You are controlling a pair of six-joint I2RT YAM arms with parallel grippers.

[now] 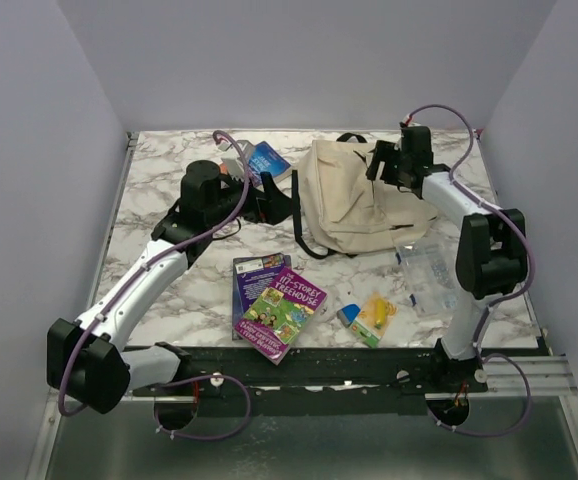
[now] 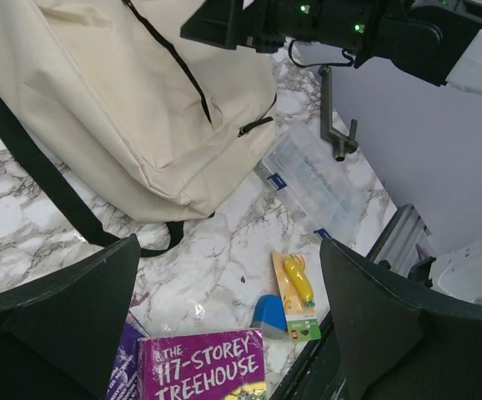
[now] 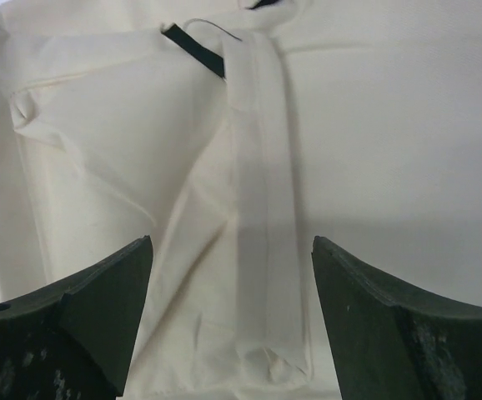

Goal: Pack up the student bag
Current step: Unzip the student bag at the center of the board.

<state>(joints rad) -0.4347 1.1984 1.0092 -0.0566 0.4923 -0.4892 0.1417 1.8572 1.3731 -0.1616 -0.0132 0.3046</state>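
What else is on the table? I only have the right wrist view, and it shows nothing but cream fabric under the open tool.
Observer: That fabric is the student bag. A purple Treehouse book lies outside it, on the table, nearer the arm bases.
Operator: Where is the left tool?
Observer: The left tool is open and empty, just off the bag's left side.
Operator: Anything on the bag's right?
Observer: A clear compartment box lies by the bag's near right corner.
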